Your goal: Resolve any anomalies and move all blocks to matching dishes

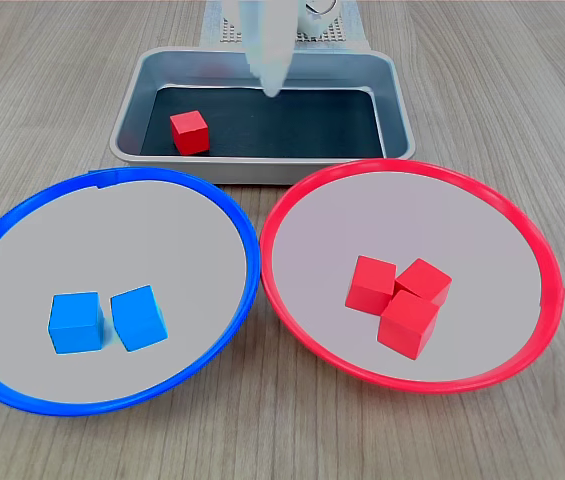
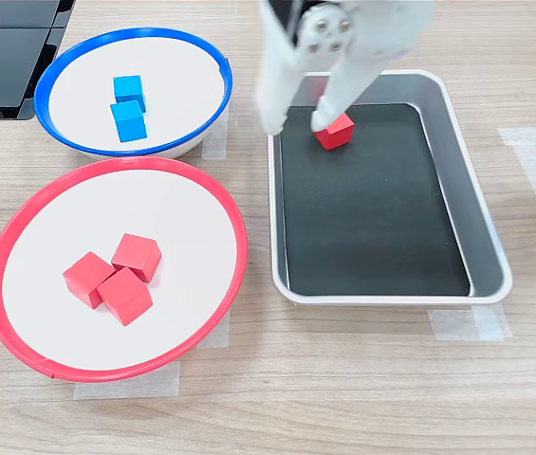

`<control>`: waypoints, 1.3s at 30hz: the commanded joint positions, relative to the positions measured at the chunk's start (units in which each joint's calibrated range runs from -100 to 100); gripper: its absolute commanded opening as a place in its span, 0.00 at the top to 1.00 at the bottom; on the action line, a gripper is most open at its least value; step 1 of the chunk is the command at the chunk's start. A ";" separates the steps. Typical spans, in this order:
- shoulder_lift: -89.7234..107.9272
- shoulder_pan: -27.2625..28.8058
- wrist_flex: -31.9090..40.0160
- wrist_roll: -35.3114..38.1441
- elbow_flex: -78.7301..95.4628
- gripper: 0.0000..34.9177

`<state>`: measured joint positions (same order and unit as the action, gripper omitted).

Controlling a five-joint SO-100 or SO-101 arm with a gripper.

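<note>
Gripper (image 2: 298, 121) blurred, partly hiding red block (image 2: 336, 132).

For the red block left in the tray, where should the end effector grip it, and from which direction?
Grip the red block across two opposite vertical faces, coming straight down from above. It sits flat on the tray's black liner, with no other block beside it, though close to a tray wall, so a side approach looks blocked. The end effector hangs over the tray, off to one side of the block, apparently open.

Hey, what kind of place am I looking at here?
Probably a robot lab bench set up for a sorting test: a wood-grain tabletop, dishes held down with clear tape, and a white arm's pincer over a metal tray.
</note>
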<state>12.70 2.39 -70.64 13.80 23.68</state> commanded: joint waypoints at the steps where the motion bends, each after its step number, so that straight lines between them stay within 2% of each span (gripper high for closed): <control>1: 10.11 7.92 -1.05 6.89 10.50 0.56; 4: 11.31 12.15 1.75 10.31 15.60 0.53; 7: 9.43 14.13 2.42 11.97 16.05 0.53; 16: -0.21 14.88 4.81 14.99 13.14 0.58; 30: -12.49 17.52 7.95 15.78 5.86 0.56; 32: -13.51 17.23 8.85 15.78 5.58 0.62; 33: -13.85 17.05 9.18 15.82 5.58 0.67; 35: -14.28 16.58 9.60 15.82 5.58 0.91; 36: -14.37 16.20 9.68 15.97 5.58 0.97; 39: -12.66 13.66 7.53 16.02 4.58 1.00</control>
<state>-1.79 17.96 -61.58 29.82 31.03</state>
